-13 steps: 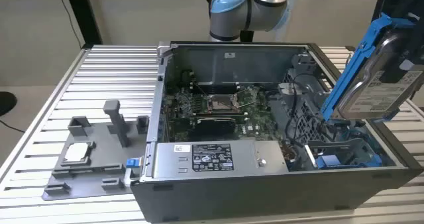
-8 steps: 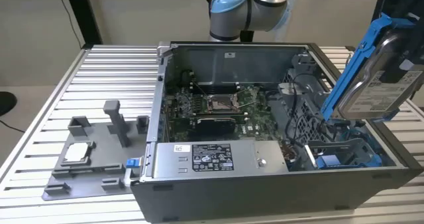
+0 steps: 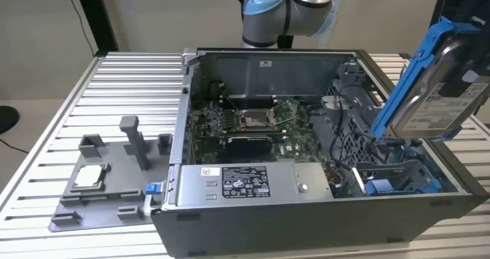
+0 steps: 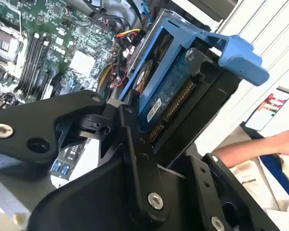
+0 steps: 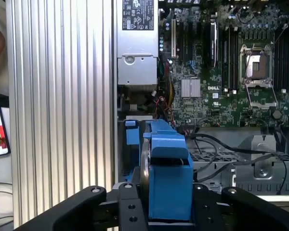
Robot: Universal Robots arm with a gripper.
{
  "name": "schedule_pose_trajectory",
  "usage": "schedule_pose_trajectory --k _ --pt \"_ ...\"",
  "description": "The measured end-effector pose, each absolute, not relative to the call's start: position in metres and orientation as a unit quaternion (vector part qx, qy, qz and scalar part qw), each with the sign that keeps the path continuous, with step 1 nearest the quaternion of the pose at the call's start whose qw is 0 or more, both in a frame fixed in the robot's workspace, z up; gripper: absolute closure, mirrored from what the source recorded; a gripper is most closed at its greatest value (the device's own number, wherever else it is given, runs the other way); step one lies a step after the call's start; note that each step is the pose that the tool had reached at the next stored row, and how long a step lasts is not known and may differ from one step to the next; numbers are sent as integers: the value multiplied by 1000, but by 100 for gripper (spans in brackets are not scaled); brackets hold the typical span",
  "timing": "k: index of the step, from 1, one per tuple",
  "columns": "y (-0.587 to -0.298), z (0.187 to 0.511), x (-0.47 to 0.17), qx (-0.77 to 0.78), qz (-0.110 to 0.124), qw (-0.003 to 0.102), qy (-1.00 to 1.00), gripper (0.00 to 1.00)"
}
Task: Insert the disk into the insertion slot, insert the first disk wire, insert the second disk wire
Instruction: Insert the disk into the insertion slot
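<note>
Gripper (image 5: pixel 166 197) is clenched on the flat silver metal hard drive in its bright blue plastic carrier, the disk (image 3: pixel 432 92). One black finger (image 5: pixel 130 202) presses each broad face of the disk. The disk hangs in the air, on edge and tilted, above the end of the open grey metal computer case (image 3: pixel 306 224) nearest the bench edge on the exterior view's right. It touches nothing but the claw.

The insertion slot (image 3: pixel 398 178), a grey perforated bay with blue fittings, sits under it in the case's near corner and looks vacant, so the disk is not yet in. Black cables (image 5: pixel 216 144) lie loose beside the bay.

The grey power supply box with white sticker (image 3: pixel 245 184) lies along the case's near wall. The green motherboard (image 3: pixel 253 121) is behind it.

Handling, my read: the disk is stiff, dense and heavy for its size. It looks shock-sensitive, with the circuit board and connector (image 4: pixel 176 103) exposed. The plastic carrier probably flexes a little and is smooth. Best hold is the carrier's side rails, and off the label face and board.
</note>
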State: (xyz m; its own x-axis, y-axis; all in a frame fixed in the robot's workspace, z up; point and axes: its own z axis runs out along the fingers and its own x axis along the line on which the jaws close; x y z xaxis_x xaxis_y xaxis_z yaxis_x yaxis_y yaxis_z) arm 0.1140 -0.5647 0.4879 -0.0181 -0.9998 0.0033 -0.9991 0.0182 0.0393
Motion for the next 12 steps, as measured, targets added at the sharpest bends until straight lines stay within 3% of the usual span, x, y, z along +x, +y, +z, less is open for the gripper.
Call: schedule_pose_trajectory --k 12 --pt "-567 474 122 698 -14 14 -715 100"
